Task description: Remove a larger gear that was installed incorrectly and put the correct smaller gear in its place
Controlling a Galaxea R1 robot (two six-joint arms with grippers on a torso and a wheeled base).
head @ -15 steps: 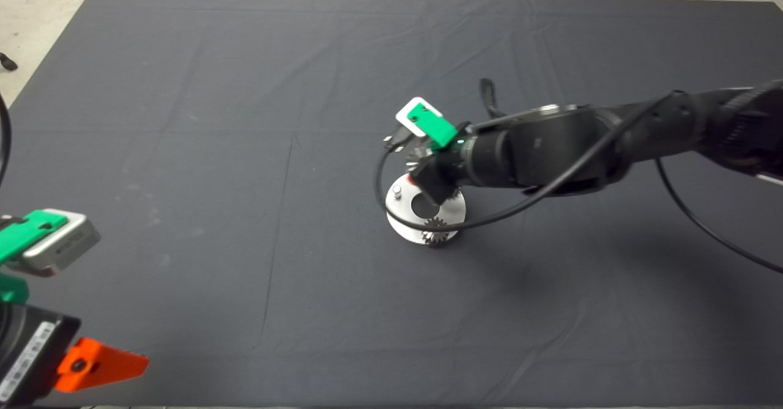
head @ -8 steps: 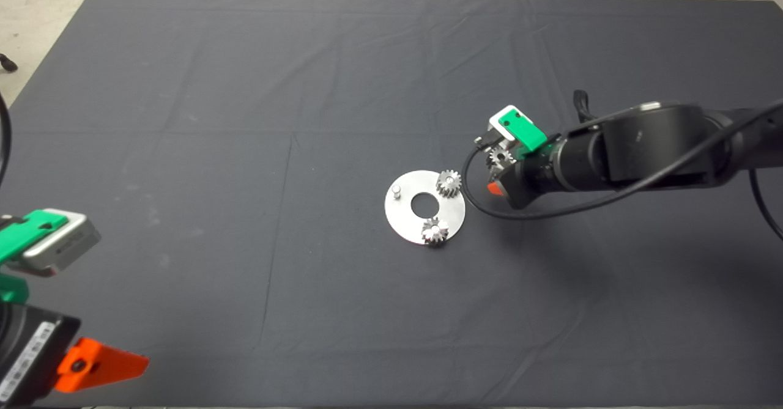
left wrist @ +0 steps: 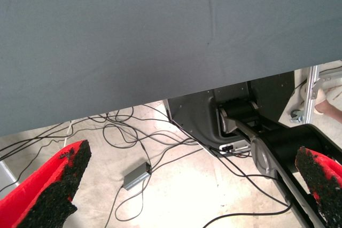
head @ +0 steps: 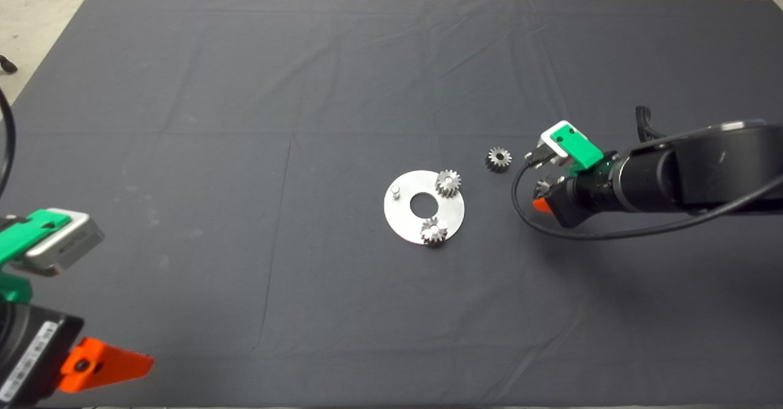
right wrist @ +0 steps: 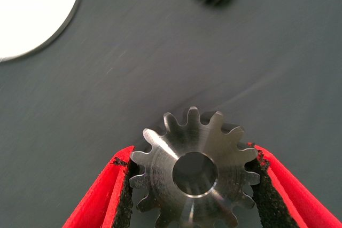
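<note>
Mat: a dark grey cloth point(head: 244, 91) covered the table, creased in long straight folds.
Plate: a round, bright metal disc point(head: 404, 219) with a centre hole lay flat near the mat's middle.
Pin: a short bare metal post point(head: 396, 190) stood upright on the disc's left part.
Mounted gears: two small toothed wheels sat on the disc, one at its far right rim point(head: 448, 183), one at its near rim point(head: 434, 231).
Floor: pale concrete point(left wrist: 176, 196) showed beyond the mat's edge.
Cables: thin black leads point(left wrist: 123, 132) looped loosely across the floor.
Box: a small grey unit point(left wrist: 137, 175) lay among the leads.
Pale shape: beside a metal frame point(left wrist: 307, 94), possibly a person's foot point(left wrist: 331, 105).
</note>
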